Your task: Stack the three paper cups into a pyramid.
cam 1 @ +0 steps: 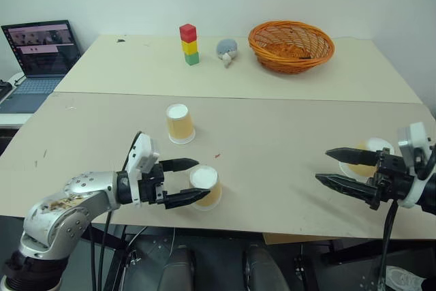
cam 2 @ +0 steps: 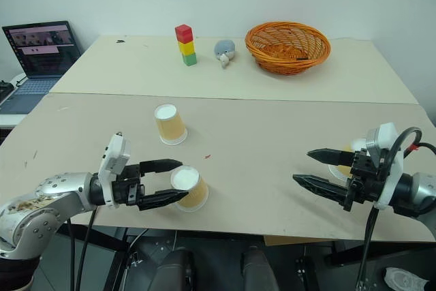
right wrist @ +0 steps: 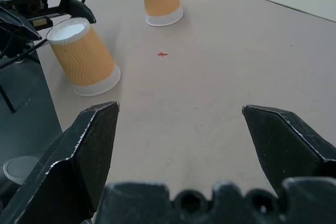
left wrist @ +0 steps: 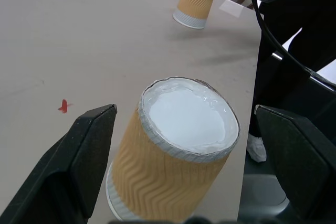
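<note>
Left wrist view: left gripper jaws apart, straddling near cup; right gripper likewise apart, empty. Next: close, lift.

Bare tabletop lies open between the near cup and the right end effector.

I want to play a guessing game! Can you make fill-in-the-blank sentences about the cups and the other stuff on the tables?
1. The block tower has the ____ block on top.
2. The left gripper has its open fingers around a paper ____.
3. The stuffed toy sits between the block tower and the ____.
4. Each paper cup stands upside ____.

Missing words: red; cup; basket; down
</note>
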Controlling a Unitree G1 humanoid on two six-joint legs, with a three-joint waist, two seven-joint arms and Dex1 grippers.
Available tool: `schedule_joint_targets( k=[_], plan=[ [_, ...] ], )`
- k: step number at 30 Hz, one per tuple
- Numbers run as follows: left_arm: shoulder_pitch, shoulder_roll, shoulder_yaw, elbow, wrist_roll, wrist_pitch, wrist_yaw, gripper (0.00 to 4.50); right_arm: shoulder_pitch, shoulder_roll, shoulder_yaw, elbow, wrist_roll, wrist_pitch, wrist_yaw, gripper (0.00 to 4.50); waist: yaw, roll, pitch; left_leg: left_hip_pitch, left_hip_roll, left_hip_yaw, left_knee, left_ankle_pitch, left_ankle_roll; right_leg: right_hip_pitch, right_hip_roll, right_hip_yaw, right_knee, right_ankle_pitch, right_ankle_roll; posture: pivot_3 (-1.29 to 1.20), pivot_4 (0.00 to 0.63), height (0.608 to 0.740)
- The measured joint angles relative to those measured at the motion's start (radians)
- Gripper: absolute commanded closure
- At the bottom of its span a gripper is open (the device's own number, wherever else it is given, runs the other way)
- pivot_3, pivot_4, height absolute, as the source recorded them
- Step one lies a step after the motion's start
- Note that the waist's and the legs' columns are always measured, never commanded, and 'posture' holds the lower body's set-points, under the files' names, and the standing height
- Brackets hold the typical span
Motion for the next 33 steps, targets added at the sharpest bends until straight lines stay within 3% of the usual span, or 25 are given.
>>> schedule_joint_targets(
  k=[5,28,33],
  plan=[
    [-0.024,-0.016,-0.018,0.003,0.011,0.0,0.006,1.39,0.002,0.001,-0.006,-0.002,0.003,0.0,-0.005,0.0,0.001,0.0,0.0,0.0,0.0,0.0,0.0,0.0,0.0,0.0,0.0,0.0,0.0,0.0,0.0,0.0,0.15,0.64],
    [-0.054,-0.021,-0.032,0.002,0.016,0.021,0.019,1.39,0.009,0.003,-0.023,-0.003,0.028,0.0,-0.009,0.0,0.0,0.0,0.0,0.0,0.0,0.0,0.001,0.0,0.0,0.0,0.0,0.0,0.001,0.0,0.0,0.0,0.15,0.64],
    [-0.058,-0.021,-0.024,0.029,0.022,0.019,0.019,0.09,0.01,0.003,-0.023,-0.003,0.028,0.0,-0.008,0.0,0.001,0.0,0.0,-0.001,0.0,0.0,0.001,0.0,0.0,0.0,0.0,0.0,0.001,0.0,0.0,0.0,0.15,0.64]
  ],
)
